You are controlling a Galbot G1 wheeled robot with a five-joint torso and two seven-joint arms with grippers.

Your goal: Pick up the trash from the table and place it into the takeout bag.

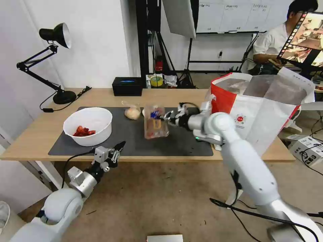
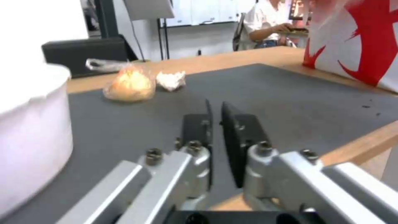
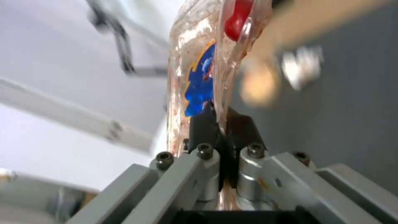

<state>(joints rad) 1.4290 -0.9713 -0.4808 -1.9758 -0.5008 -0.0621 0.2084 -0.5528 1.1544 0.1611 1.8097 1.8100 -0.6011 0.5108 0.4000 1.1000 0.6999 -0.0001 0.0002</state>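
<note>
Right gripper (image 1: 167,117) at centre frame of the head view, pinched tight on the edge of the clear plastic tray (image 1: 156,122), lifted above the dark grey mat (image 1: 183,143) and hanging on its side. In the right wrist view, black fingers (image 3: 203,124) clamped on the tray rim (image 3: 199,62), with a blue label visible through the plastic, its writing too blurred to read, and a red tomato (image 3: 237,18) near the upper edge.

Left gripper (image 1: 116,151) at lower left of the head view, at the near edge of the surface (image 1: 33,134), jaws narrowed to a slim gap and holding nothing.

Takeout bag (image 1: 262,114) standing open at right of frame, red side panel, silvery lining, small round red logo (image 1: 239,119) on the white face; lettering on it not legible. Large red pattern on the bag wall (image 2: 356,40) at upper right of the left wrist view.

White bowl (image 1: 88,126) with red scraps (image 1: 83,131) on the mat at left of centre. Small clear bag with a beige lump (image 1: 132,112) just beyond, and crumpled white tissue (image 2: 171,80) just beside it. Black tissue box (image 1: 127,86) at the far edge of the surface, upper centre. Black desk lamp (image 1: 50,60) at upper left, cord trailing across the wood.
</note>
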